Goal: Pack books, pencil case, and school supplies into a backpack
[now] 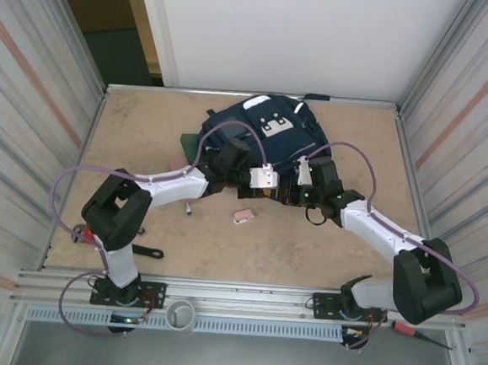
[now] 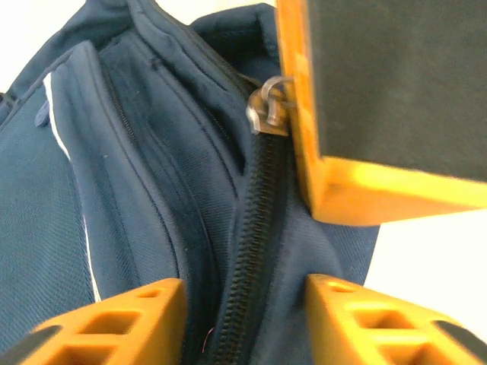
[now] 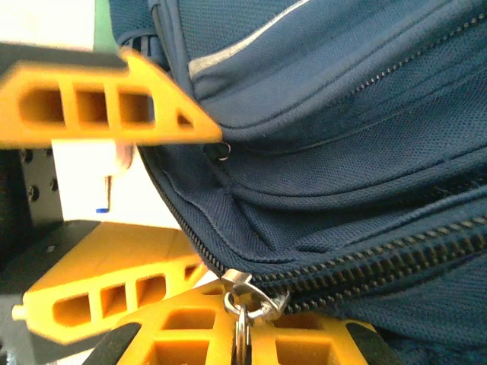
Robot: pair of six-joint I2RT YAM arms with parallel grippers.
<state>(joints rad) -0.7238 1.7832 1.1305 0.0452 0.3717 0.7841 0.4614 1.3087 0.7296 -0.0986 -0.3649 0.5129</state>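
The navy backpack lies at the back middle of the table. My right gripper is shut on the metal ring of its zip pull, at the pack's near edge. My left gripper stands open just left of it, its jaws apart astride the zip seam. A dark green book sticks out from under the pack's left side. A small pink eraser and a white marker lie on the table in front. The pencil case is out of view.
A black spanner lies near the left arm's base. A red-handled tool rests on the frame at the front right. Ribbed walls close in the table on both sides.
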